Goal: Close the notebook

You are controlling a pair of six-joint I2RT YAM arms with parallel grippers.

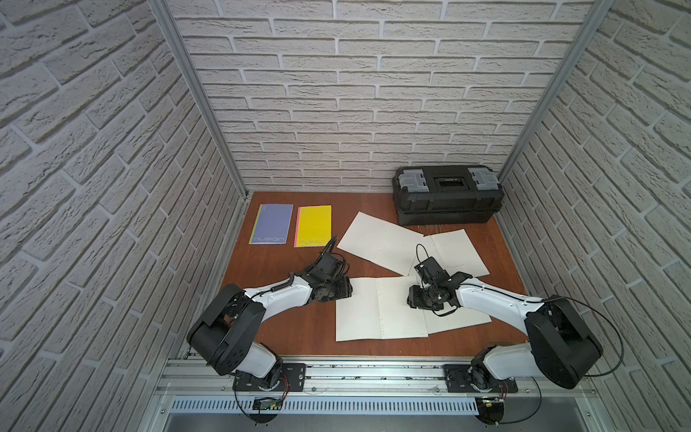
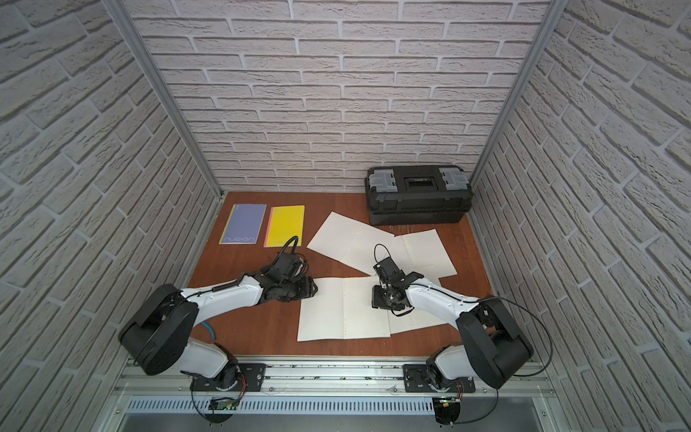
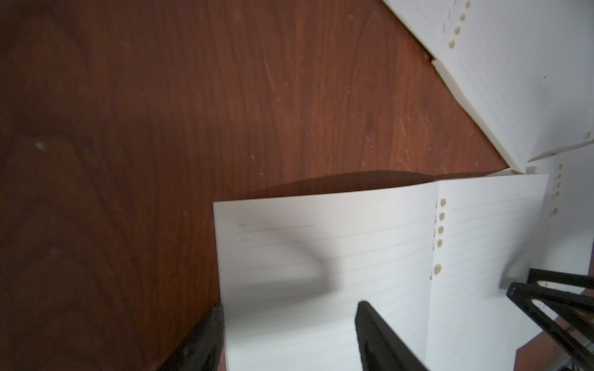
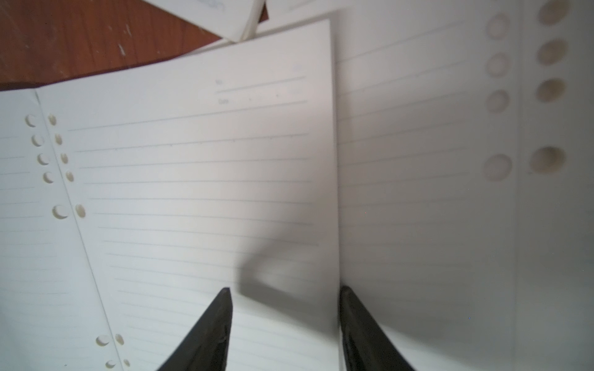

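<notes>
Right tool (image 4: 284,289), fingers apart, straddles the outer edge of the open notebook's (image 1: 368,314) right page. Left tool (image 3: 291,305), also spread, straddles its left edge. The notebook lies flat open at the desk's (image 1: 291,336) front, nothing folded yet. Other open notebooks (image 1: 379,239) overlap it behind and rightward. A purple notebook (image 1: 271,224), a yellow notebook (image 1: 315,224) and a toolbox (image 1: 447,196) stand clear.

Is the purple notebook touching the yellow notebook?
Apart. Both top views show a strip of brown wooden table between the closed purple notebook and the closed yellow notebook.
</notes>
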